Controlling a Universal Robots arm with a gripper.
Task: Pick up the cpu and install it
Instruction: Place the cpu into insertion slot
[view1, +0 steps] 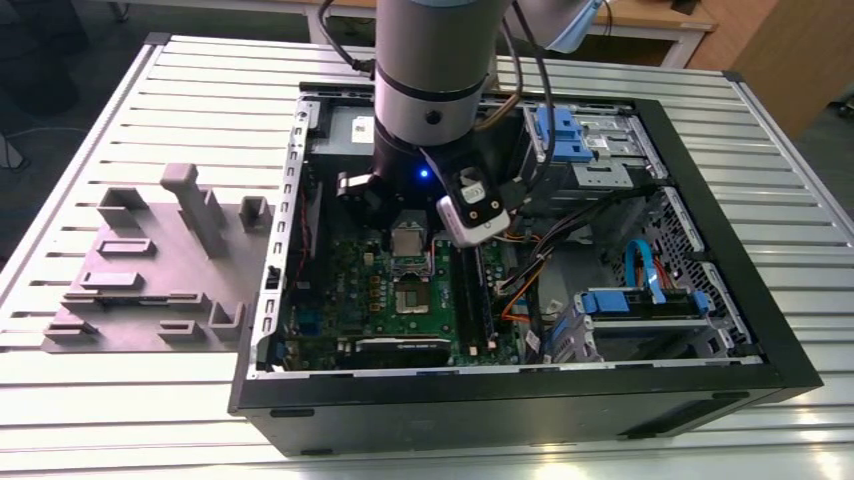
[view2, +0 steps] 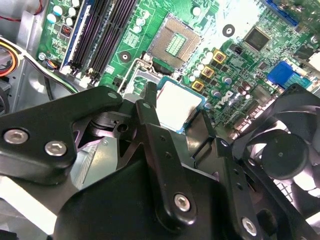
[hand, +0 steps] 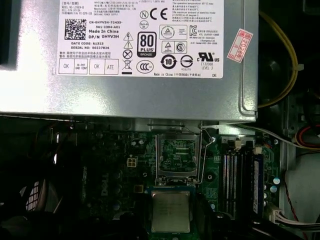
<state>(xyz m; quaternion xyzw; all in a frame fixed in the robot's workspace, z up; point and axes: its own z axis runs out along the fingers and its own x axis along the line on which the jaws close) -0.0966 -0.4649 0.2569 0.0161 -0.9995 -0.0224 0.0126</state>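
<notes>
CPU (view2: 176, 102) is clamped between the two black fingers (view2: 150, 125) of the tool (view2: 177, 106), silvery top up, held over the green motherboard (view2: 145, 20) just beside the open socket (view2: 175, 42). In the first wrist view it hides the socket. The arm (view1: 427, 60) reaches into the open computer case (view1: 721, 300) on the slatted counter (view1: 134, 110).
</notes>
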